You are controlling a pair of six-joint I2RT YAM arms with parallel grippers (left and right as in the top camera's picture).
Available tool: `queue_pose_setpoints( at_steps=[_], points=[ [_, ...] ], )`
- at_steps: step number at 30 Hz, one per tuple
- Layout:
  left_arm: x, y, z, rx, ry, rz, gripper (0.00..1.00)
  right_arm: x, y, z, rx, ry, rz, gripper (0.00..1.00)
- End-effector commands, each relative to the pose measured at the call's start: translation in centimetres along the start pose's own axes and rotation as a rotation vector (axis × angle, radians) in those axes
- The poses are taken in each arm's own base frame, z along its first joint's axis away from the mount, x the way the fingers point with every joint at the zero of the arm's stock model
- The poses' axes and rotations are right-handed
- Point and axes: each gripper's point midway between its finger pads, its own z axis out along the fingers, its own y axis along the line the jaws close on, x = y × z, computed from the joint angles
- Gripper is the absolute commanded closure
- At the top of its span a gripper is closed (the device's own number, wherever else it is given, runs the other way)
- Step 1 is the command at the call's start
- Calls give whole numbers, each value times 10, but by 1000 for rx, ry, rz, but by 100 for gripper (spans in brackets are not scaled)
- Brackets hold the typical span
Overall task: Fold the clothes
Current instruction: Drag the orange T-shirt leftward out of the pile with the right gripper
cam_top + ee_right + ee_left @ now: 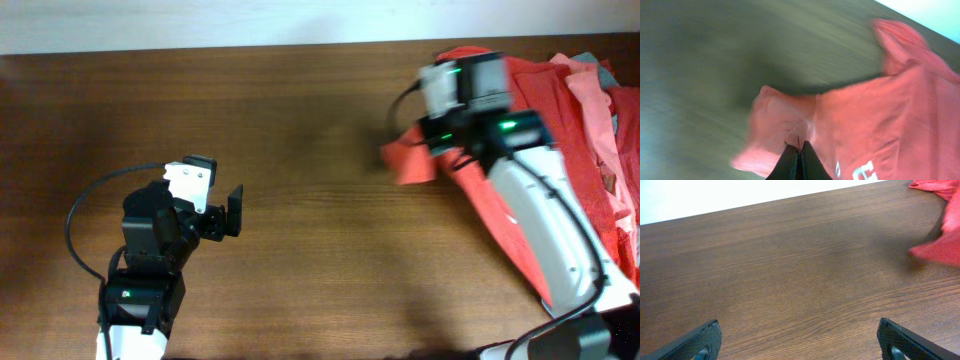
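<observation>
Only the overhead view takes in all the clothes. They lie heaped at the far right end of the wooden table (300, 110). An orange-red T-shirt (545, 95) lies nearest the table's middle. A salmon-pink shirt (600, 110) is against the table's right edge, and a scrap of teal-grey shirt (585, 58) shows at its far edge. From above, the right arm lies across the orange-red shirt and its own body hides its fingertips.

The right wrist view shows what the overhead hides. The right gripper (799, 150) has its two dark fingers pressed flat together on a bunched fold at the edge of the orange-red fabric. That fold is puckered where it is pinched and rises off the table, throwing a dark shadow on the wood. Part of some white printed lettering (862, 172) shows low on the shirt in this view alone. The shirt is blurred, so the letters cannot be read.

The left wrist view gives the left gripper (800, 347) most clearly. Its fingers are spread to the picture's two lower corners, with bare table between them and nothing held. It is over the table's near left part, well apart from the clothes. In this view the orange-red shirt shows only as a blurred flap at the right side and a strip at the top right corner.
</observation>
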Motion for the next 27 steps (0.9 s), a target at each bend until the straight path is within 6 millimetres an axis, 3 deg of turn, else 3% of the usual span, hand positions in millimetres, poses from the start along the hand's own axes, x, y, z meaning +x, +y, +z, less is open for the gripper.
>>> queue_pose_setpoints(
  at_steps=[1,5,9,15,20,21,22,24,25,27],
  points=[
    [-12,0,-3,7,-28,-8,1,-23,74,-5,-109,-60,-76,96],
    [-12,0,-3,7,-28,-8,1,-40,133,-8,-183,-127,-151,96],
    [-12,0,-3,7,-28,-8,1,-58,174,-8,-237,-200,-151,96],
    [-12,0,-3,8,-28,-9,1,-101,213,-5,-297,-370,-67,95],
    [-11,0,-3,8,-27,-9,1,-132,221,4,-338,-480,83,94],
    [-12,0,-3,8,-28,-9,1,-134,221,4,-338,-487,84,83],
    [-11,0,-3,7,-27,-9,1,-135,220,4,-332,-492,86,55],
    [-11,0,-3,8,-27,-9,1,-134,210,5,-279,-488,82,24],
    [-11,0,-3,8,-25,-9,1,-131,198,5,-230,-475,70,1],
    [-11,0,-3,9,-24,-10,1,-125,175,3,-158,-439,67,1]
  ],
)
